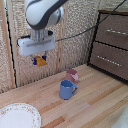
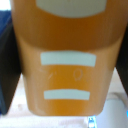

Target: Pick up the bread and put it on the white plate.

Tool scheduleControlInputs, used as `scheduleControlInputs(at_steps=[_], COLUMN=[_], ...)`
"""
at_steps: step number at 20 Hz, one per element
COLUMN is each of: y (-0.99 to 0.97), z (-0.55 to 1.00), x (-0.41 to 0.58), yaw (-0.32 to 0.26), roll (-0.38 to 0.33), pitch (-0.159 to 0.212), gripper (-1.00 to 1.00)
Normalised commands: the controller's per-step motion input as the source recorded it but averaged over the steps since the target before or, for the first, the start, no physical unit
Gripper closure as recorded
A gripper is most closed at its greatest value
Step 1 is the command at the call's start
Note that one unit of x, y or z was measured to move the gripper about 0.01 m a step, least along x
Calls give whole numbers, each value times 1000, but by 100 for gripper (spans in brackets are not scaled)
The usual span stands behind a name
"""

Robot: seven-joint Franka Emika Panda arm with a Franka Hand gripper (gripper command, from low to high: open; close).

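Note:
My clamp hangs high above the worktable, at the exterior view's left, shut on the toast, a small orange-brown block that sticks out below the white boxy gripper body. In the wrist view the toast fills almost the whole picture, orange with pale rectangular marks. The white crockery, a wide round plate with a faint reddish rim, lies at the near left corner of the worktable, below the clamp and nearer the camera.
A blue mug stands mid-table with a pink cup right behind it. A dark brown drawer cabinet fills the exterior view's right. A woven wall panel backs the table.

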Motion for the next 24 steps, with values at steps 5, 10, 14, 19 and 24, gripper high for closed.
scheduleControlInputs(at_steps=[5, 10, 14, 19, 24], y=[810, 879, 827, 559, 257], z=[394, -50, -311, -322, -389], x=[-491, -214, -37, -4, 129], yaw=[0, 4, 27, 44, 44], roll=[0, -24, -18, 0, -14], pitch=[4, 48, 87, 90, 74], gripper=[100, 100, 100, 100, 100])
